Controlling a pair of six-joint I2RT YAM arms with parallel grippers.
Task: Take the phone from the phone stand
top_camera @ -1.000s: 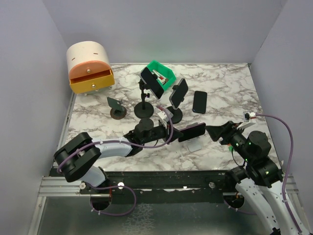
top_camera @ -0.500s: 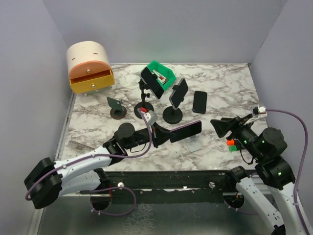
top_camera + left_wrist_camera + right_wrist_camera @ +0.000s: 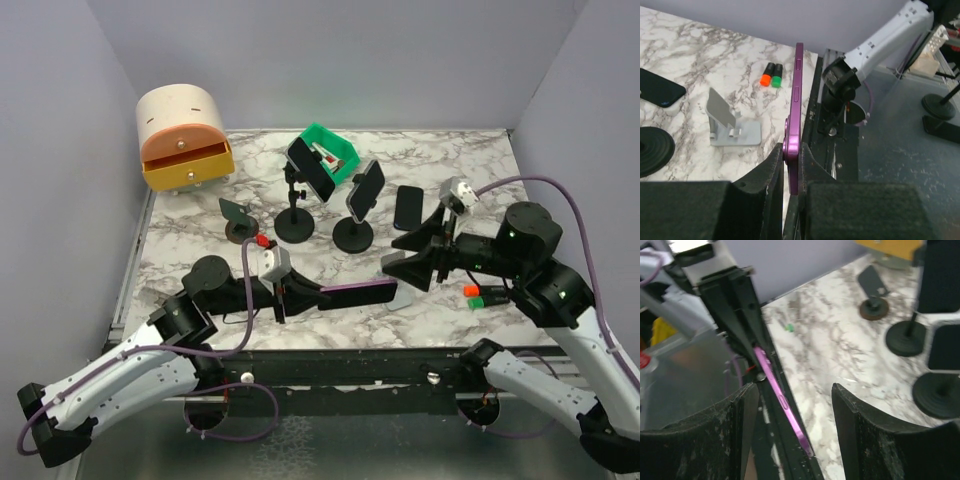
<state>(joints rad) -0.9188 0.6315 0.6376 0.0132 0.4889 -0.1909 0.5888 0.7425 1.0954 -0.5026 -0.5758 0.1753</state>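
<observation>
My left gripper is shut on the near end of a purple phone, held on edge over the table's front edge. The small silver phone stand sits empty on the marble, just beyond the phone's free end. My right gripper is open and points left at that free end. In the right wrist view the purple phone runs through the gap between the fingers, touching neither.
Two black stands hold dark phones. A black phone lies flat behind the right gripper. An orange and a green marker lie near the front right. A green bin and an orange drawer box stand at the back.
The left arm drew back toward the near left, carrying the purple phone off the silver stand toward the front edge. The right arm swung left and forward to the phone's free end.
</observation>
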